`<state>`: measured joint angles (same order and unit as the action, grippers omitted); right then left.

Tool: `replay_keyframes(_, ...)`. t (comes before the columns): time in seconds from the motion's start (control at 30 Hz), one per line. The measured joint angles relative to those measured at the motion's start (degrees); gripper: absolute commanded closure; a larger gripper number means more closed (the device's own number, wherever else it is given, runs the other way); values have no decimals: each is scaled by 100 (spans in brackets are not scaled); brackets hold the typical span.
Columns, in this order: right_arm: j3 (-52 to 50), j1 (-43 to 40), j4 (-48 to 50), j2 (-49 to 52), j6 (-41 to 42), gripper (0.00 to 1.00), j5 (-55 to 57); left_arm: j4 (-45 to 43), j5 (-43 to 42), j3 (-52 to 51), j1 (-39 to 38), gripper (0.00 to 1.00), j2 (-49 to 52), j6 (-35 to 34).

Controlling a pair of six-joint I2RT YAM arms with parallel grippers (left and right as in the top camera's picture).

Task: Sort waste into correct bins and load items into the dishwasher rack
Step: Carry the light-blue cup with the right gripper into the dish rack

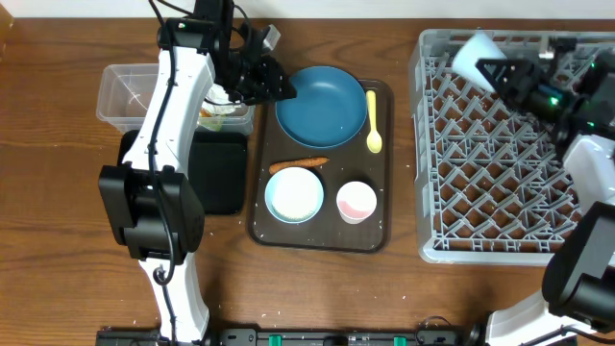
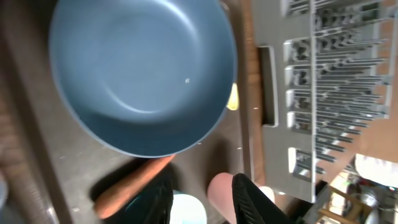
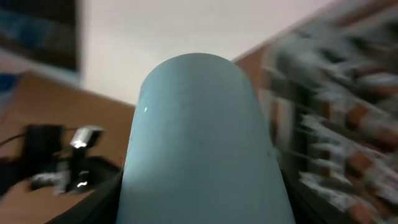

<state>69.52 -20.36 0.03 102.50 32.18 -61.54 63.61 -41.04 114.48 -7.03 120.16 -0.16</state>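
1 plate [image 1: 320, 104] | 1 bowl [image 1: 294, 195] | 1 pink cup [image 1: 356, 201] | 1 blue cup [image 1: 476, 56]

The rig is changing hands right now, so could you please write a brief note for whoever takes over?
Left gripper: open, empty, over the plate's edge beside the tub.
Right gripper: shut on the blue cup, above the rack's corner nearest the plate.
Done: paper is in the tub.
On the brown tray: plate, spoon, carrot stick, bowl, pink cup.
To do: set the blue cup in the rack; load plate, bowl, pink cup, spoon; bin the carrot stick.
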Motion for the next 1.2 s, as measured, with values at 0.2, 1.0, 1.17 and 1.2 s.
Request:
replay_keyframes(0.2, 11, -101, -1416, -146, -831, 46, 1093, -2, 487, 0, 0, 65, 0, 0)
replay_keyframes(1.0, 308, -101, -6356, -2208, -1928, 54, 5233, 2, 997, -48, 0, 65, 0, 0)
replay_keyframes(1.17, 308, -101, -6756, -2208, -1926, 52, 5554, 0, 994, -68, 0, 65, -2, 0)
replay_keyframes(1.2, 308, -101, -6789, -2208, -1928, 52, 5589, 0, 997, -68, 0, 65, 0, 0)
